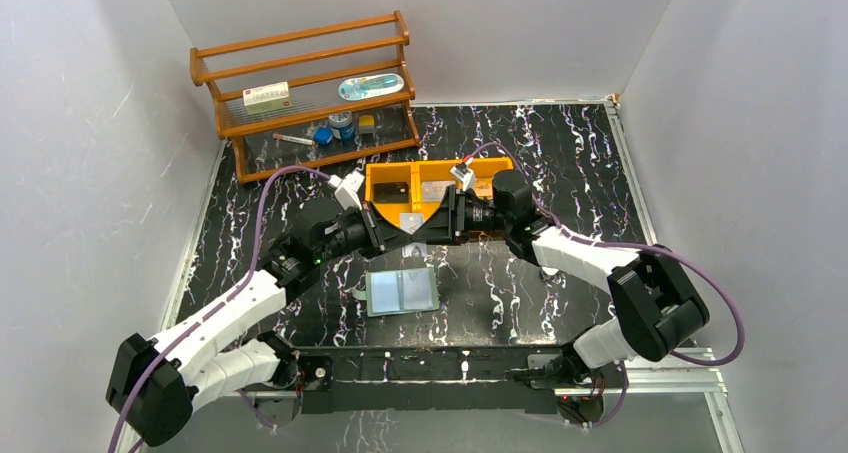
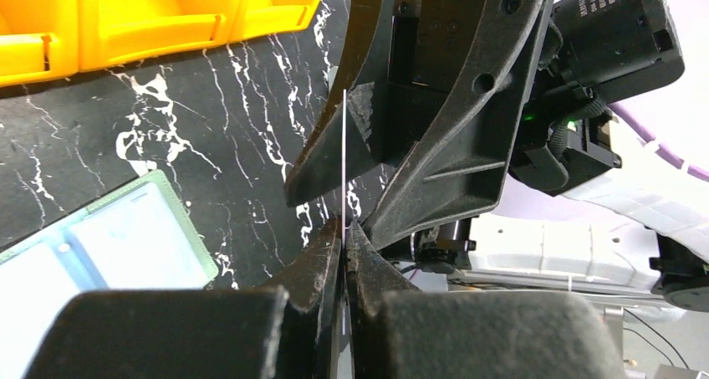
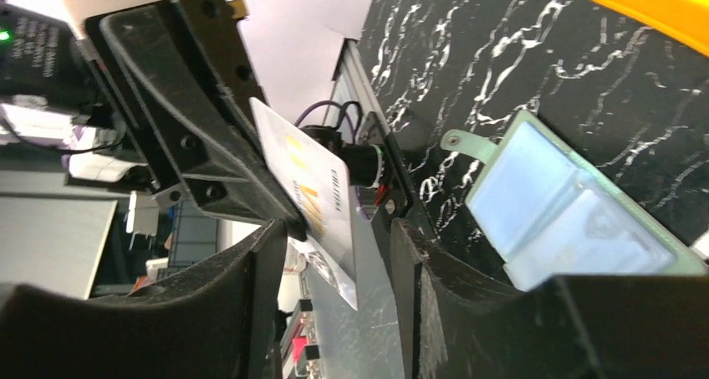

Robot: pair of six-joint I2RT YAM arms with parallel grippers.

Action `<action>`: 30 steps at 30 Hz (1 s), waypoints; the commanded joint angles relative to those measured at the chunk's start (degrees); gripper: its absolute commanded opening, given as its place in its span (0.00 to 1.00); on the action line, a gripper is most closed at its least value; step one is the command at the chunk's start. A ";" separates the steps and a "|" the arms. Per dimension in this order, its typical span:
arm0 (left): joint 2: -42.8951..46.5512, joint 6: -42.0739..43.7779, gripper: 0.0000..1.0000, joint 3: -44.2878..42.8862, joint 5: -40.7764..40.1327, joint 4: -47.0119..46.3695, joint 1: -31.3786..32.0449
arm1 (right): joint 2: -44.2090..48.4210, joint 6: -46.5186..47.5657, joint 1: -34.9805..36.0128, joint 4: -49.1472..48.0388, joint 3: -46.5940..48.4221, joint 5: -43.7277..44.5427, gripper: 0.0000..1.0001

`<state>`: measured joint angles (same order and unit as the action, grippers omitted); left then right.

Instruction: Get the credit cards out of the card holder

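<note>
Evidently this is a hand-over in mid-air. The left pincer [image 2: 343,228] is pressed together on one edge of a thin silvery-white plastic credit card with yellow print [image 3: 311,186]. It holds the credit card on edge, so both flat faces stay free for another grip. The right pincer [image 3: 334,241] is spread with one finger on each side of that card, and its own camera shows gaps on both sides, so it is not clamped. I judge it is lining up to take the card over and carry it to the bin.

The pale teal-grey translucent flat card holder [image 1: 400,291] lies open on the black white-veined bench [image 1: 560,163], at six o'clock from the meeting pincers and apart from both. Whether its pockets hold more cards I cannot tell.

At twelve o'clock sits the orange plastic three-compartment bin [image 1: 390,178], with a silvery card [image 1: 437,188] already in its middle compartment. Both wrists crowd over the bin's near rim, so the left arm may block a direct drop there. A brown wooden slatted rack [image 1: 300,68] of small items stands at ten o'clock, well apart
</note>
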<state>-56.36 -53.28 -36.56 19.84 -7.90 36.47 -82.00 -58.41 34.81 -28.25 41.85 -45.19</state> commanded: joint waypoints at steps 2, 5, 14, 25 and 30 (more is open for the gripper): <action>1.38 -2.67 0.00 0.82 3.18 -5.24 -0.43 | 0.37 -4.14 0.04 -12.32 0.44 -5.35 0.48; 1.73 -2.66 0.00 1.05 3.20 -4.82 -0.56 | 0.11 -5.34 0.01 -14.50 -0.12 -6.14 0.40; 2.64 -2.62 0.00 1.26 4.07 -3.65 -1.43 | 0.11 -8.27 -0.11 -18.91 -1.53 -5.36 0.19; 4.38 0.37 0.45 -0.15 2.35 3.70 -2.95 | 0.09 -9.84 -0.54 -21.29 -2.72 -4.37 0.00; 5.16 3.52 0.67 -2.07 -1.84 10.83 -3.22 | 1.65 -2.56 -0.71 -9.47 -0.32 -0.67 0.00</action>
<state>-52.99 -53.12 -35.73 21.21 -3.92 33.74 -82.46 -67.44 34.46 -45.01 39.48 -49.15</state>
